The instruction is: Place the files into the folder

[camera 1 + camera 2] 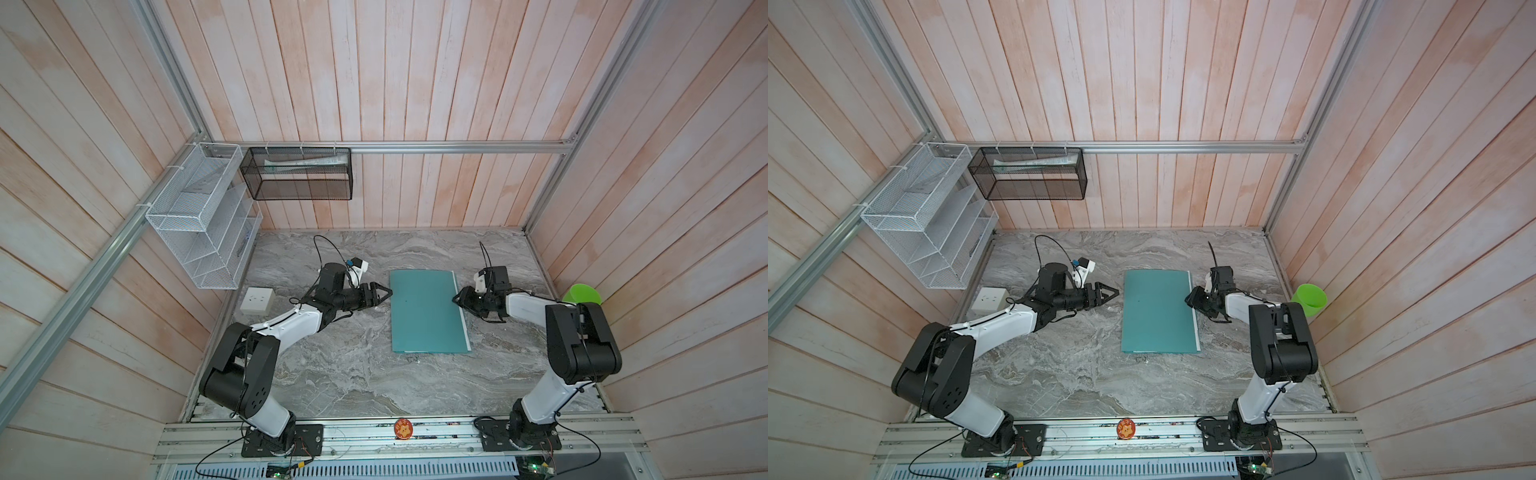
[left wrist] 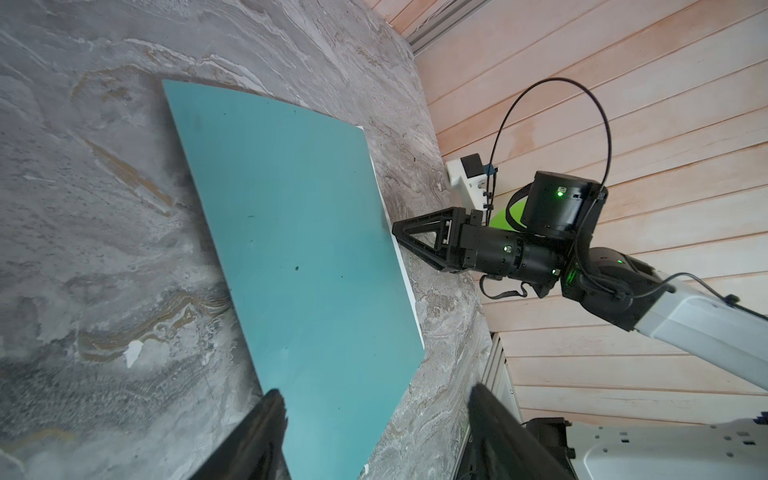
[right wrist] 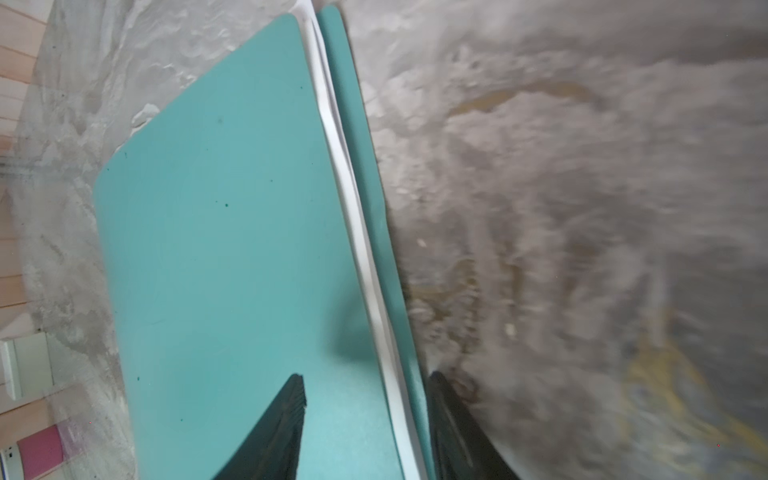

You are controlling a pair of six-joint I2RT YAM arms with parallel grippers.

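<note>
Far out beyond the left hand [image 1: 384, 296], a white wire rack [image 1: 199, 224] hangs on the side wall. A black mesh basket [image 1: 299, 174] hangs on the back wall with pale papers [image 1: 307, 163] lying in it. A white socket block [image 1: 257, 300] sits on the worktop [image 1: 353, 374] back by that arm's wrist, well apart from the fingers.

The left hand's fingers stand apart and hold nothing, with their tips just at the nearest long edge of the folder [image 1: 424, 316]. The teal folder lies flat and closed between the two hands. The files [image 3: 374, 266] are inside it, showing as a thin white strip along the edge by the right hand [image 1: 457, 300]. That hand's fingers are apart, astride this edge, one over the cover and the other beside the edge down at the worktop. Whether either touches cannot be told.

Behind the right arm, a green cup [image 1: 582, 294] sits by the side wall. The worktop is grey with a veined, marble look. Pale plank walls [image 1: 415, 83] with aluminium rails [image 1: 457, 146] enclose it. A round orange badge [image 1: 403, 429] sits on the front rail, its marks unreadable.
</note>
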